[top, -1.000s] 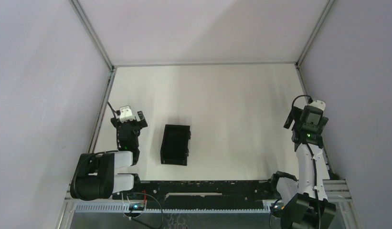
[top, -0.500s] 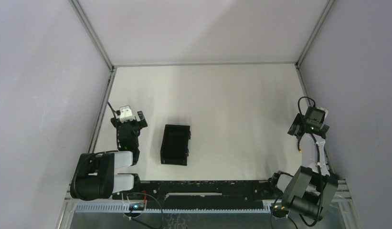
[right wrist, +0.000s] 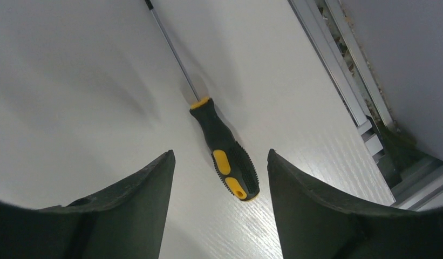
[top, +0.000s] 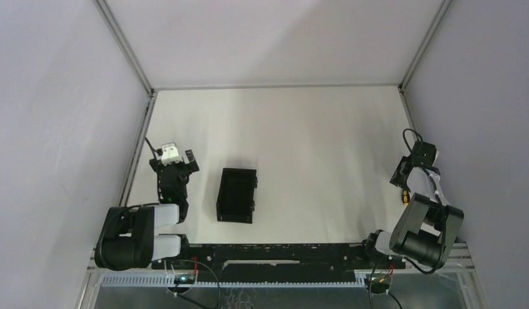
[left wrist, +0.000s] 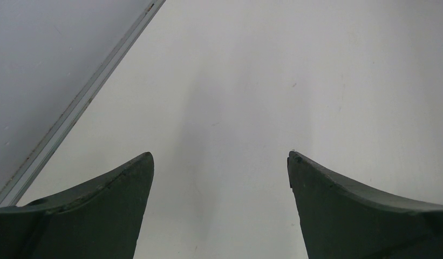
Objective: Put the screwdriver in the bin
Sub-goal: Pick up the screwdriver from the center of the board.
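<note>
Right wrist view had the right gripper jaws spread with the screwdriver handle framed between them, probably lined up for a pinch. Screwdriver lay flat on the table, well right of the bin. Left gripper sat just left of the bin, jaws spread, holding nothing.

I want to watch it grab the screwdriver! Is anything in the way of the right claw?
No, nothing visible. The open right gripper hangs over the screwdriver, with a finger on each side of its handle and only bare table around it.
</note>
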Robot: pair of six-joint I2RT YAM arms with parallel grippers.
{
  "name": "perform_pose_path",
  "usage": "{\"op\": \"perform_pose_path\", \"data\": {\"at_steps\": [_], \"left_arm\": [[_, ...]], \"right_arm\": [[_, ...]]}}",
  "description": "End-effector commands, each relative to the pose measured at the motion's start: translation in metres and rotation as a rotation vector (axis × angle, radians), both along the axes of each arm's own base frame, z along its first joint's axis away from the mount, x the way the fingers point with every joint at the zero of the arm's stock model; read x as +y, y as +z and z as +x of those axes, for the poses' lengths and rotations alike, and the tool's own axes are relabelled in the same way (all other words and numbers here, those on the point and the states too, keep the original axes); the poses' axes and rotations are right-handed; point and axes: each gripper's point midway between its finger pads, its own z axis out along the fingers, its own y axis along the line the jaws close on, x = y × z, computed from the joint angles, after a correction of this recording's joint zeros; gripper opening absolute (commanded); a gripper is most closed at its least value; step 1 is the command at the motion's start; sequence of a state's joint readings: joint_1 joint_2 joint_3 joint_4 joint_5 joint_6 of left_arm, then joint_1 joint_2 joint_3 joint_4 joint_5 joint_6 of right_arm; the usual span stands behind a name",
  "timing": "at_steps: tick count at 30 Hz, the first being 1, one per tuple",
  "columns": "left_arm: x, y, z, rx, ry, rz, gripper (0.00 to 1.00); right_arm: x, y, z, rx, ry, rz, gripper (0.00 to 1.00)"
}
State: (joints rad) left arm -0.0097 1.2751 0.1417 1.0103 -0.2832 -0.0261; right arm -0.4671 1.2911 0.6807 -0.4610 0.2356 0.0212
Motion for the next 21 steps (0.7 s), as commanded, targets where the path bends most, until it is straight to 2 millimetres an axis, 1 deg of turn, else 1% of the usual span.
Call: {"op": "perform_pose_path", "data": {"at_steps": [1,6,10,16,21], "left_arm": [[0.003,0.036,0.015,-0.107,0.005,0.011,0.98],[0.003,0.037,0.015,-0.107,0.005,0.012,0.98],[0.002,0.036,0.014,-0.106,0.004,0.012,0.98],[0.002,0.036,0.014,-0.107,0.003,0.012,0.98],[0.002,0.037,0.015,-0.108,0.004,0.012,0.98]], "right_arm": [[-0.014,0.011,0.02,-0.041,-0.017,-0.011,0.7],[-0.014,0.002,0.021,-0.008,-0.01,0.023,0.6],[-0.013,-0.006,0.022,0.028,-0.008,0.048,0.55],[-0.013,-0.015,0.021,0.067,-0.006,0.08,0.41],[-0.013,-0.023,0.02,0.1,-0.003,0.11,0.34]]}}
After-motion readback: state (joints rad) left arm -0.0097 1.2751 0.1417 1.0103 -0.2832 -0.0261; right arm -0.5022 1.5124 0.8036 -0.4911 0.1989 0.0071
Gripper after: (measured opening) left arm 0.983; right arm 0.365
